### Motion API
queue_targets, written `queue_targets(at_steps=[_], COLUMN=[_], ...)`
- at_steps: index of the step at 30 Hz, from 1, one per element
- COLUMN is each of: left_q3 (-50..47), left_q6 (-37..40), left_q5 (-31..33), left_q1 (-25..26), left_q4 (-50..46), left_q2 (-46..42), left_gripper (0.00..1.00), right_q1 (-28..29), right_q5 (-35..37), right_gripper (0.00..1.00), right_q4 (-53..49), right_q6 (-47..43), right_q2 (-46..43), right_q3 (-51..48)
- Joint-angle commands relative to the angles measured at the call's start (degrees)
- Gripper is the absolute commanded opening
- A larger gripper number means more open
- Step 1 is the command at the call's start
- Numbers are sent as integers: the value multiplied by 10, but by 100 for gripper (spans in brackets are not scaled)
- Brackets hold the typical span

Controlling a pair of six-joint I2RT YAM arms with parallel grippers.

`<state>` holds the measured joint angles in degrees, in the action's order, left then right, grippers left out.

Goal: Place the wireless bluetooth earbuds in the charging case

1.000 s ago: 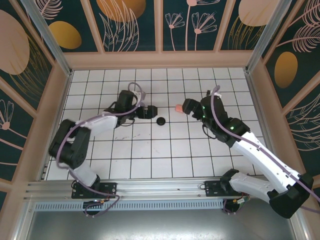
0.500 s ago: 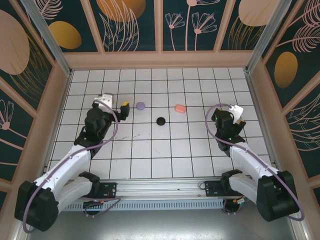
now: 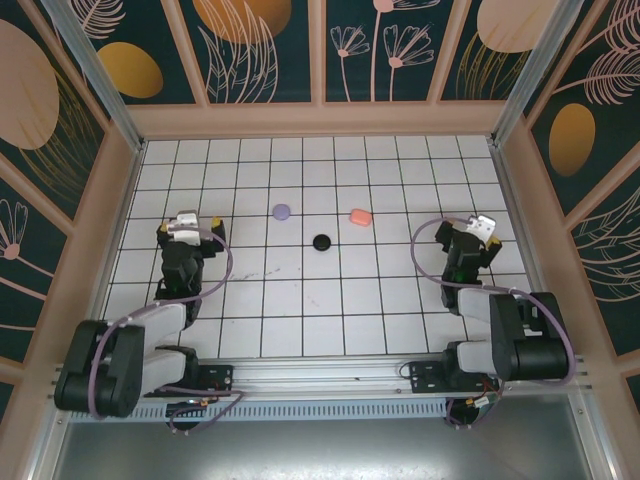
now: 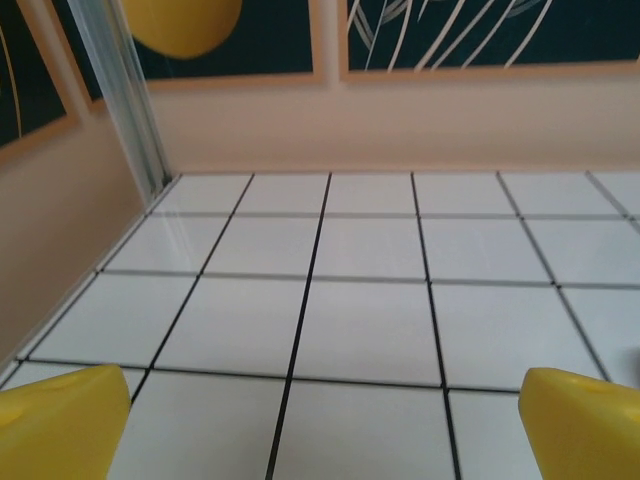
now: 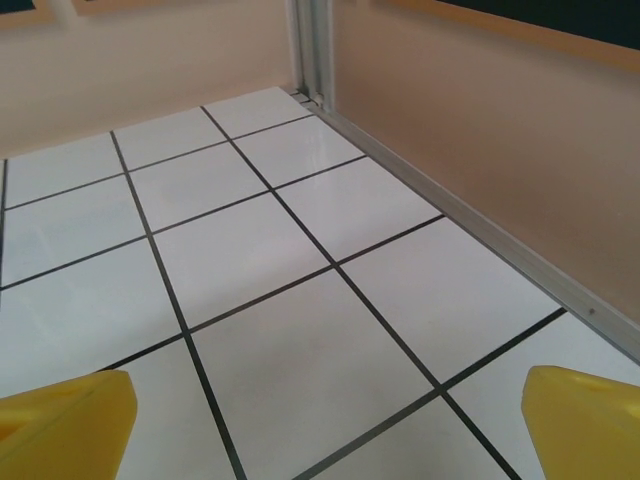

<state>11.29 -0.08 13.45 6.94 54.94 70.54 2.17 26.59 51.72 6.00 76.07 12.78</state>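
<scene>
Left gripper (image 3: 188, 228) sits wide open over the left-hand tiles, and right gripper (image 3: 477, 234) is just as wide on the right, both holding nothing. Between them, well apart from either, three small smooth plastic pieces lie on the glossy white grid table (image 3: 300, 300): lilac earbuds (image 3: 282, 211), black earbuds (image 3: 321, 241), round and nearest the arms, and salmon-pink earbuds (image 3: 360, 216), more oblong. They are too small to make out stems or pairs. The wrist cameras catch blunt yellow fingertips (image 4: 60, 425) at the lower corners, plus bare tiles, a peach wall (image 5: 480, 120) and a metal corner post (image 4: 130, 100).
</scene>
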Motion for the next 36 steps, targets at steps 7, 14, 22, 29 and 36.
queue_targets(at_steps=[7,14,22,29,36], left_q3=[-9,18,29,31,31], left_q6=[-6,-32,-42,-42,-43], left_q5=[-138,-159,-124,-121,-117], left_q1=[-58,-83,-83,-82,-82], left_q4=[206,191,174,170,170], left_q2=[128,168,171,172,172], left_gripper=[99,99,99,99,99], right_q1=[-52,-40,-30,-36,-41], right_q5=[-207,-244,-227,-242,-255], right_gripper=[99,99,99,99,99], right_q4=[241,209,208,197,200], right_q6=[-12,-41,-46,-44,-45], right_q2=[72,123,122,123,122], right_q3=[-42,3,1,7,5])
